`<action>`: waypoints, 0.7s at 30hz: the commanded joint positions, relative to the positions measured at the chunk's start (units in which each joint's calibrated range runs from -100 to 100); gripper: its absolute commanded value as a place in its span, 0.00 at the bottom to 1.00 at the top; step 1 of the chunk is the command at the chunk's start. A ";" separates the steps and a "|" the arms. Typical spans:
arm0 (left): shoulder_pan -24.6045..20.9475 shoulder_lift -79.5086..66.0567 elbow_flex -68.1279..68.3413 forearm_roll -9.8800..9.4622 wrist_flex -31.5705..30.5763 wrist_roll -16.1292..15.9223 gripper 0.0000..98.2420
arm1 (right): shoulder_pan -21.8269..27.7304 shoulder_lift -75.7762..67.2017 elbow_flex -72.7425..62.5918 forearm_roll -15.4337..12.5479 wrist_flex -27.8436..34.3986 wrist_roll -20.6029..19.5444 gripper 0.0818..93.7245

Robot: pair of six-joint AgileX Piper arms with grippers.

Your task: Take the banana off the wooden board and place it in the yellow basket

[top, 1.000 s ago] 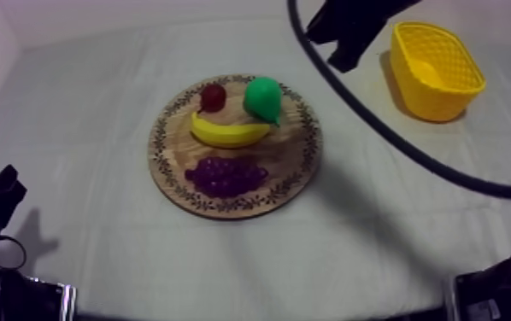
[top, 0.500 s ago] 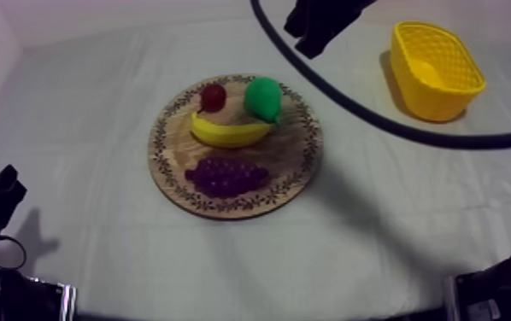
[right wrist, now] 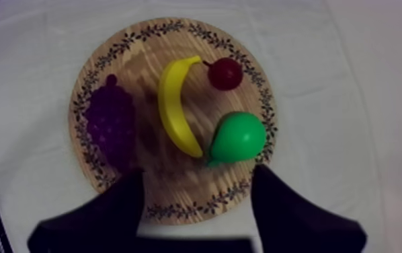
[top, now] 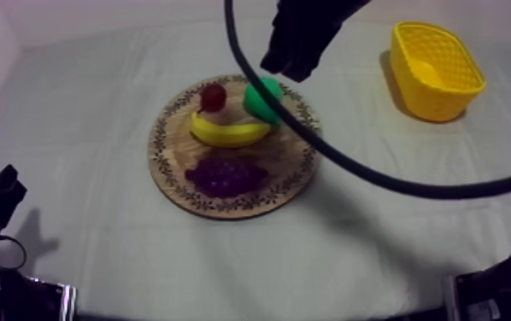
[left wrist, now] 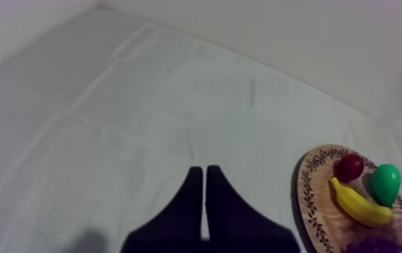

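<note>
Right gripper (right wrist: 198, 171) hovers, jaws released wide, over the far edge of the wooden board (top: 225, 209), by far the nearer arm. The banana (right wrist: 177, 114) lies mid-board just nearward, stretched left to right, square to the jaws' closing line.

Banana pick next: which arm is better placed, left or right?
Right. The right gripper is open above the wooden board, banana just ahead of it. The left gripper is shut, over cloth off to the board's side.
</note>
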 commanded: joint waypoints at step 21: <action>-0.01 -0.05 -0.01 -0.03 -0.02 0.02 0.00 | -1.72 13.01 -4.47 0.78 0.28 0.11 0.53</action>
